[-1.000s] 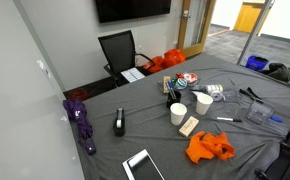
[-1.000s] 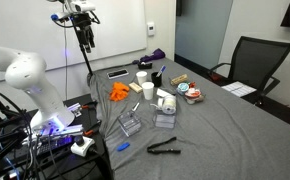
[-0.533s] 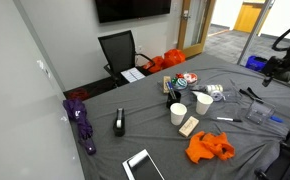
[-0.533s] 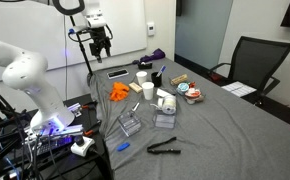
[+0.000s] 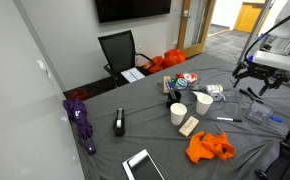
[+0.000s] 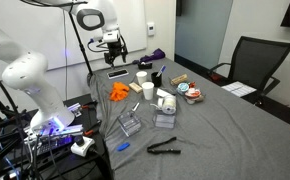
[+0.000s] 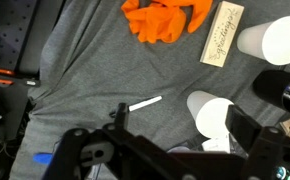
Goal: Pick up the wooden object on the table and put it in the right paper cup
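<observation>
The gripper hangs above the table with its jaws spread wide and nothing between them; in an exterior view it is in the air, well apart from the wooden block. In the wrist view the wooden block lies flat on the grey cloth, between an orange rag and a paper cup that stands just beside it; whether block and cup touch cannot be told. A second paper cup stands nearer the gripper, with a white pen lying loose next to it and a black mug at the picture's side. Both cups stand upright, but what is in them cannot be made out. A clear plastic tray sits near the arm, its contents too small to tell. Further off are a tablet, a purple umbrella and an office chair behind the table. The table's edge runs down one side of the wrist view, with cables beyond it. Bare cloth lies between the pen and the block
</observation>
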`<state>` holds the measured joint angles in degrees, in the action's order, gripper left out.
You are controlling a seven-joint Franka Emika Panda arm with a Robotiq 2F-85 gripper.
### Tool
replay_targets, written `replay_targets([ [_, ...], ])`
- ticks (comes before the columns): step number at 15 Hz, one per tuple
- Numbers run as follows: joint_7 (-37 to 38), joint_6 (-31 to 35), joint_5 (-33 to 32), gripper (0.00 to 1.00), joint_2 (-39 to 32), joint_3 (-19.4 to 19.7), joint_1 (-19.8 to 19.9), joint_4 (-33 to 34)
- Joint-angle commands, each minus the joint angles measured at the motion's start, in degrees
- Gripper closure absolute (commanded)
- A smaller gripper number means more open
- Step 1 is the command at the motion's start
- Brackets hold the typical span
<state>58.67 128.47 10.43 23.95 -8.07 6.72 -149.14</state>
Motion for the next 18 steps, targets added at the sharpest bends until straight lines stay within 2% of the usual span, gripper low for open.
replay_targets([
  [1, 7.0, 5.7, 2.4, 0.00, -7.5, 0.3, -0.9, 3.1],
  [6, 13.9, 11.7, 0.5, 0.00, -13.8, 0.8, -2.0, 5.7],
  [7, 12.4, 10.0, 0.5, 0.00, -10.6, 1.5, -2.6, 3.7],
  [15, 13.4, 11.0, 0.4, 0.00, -13.0, 1.8, -2.9, 5.2],
  [18, 16.0, 14.4, 0.5, 0.00, -15.3, 1.2, -3.6, 5.2],
])
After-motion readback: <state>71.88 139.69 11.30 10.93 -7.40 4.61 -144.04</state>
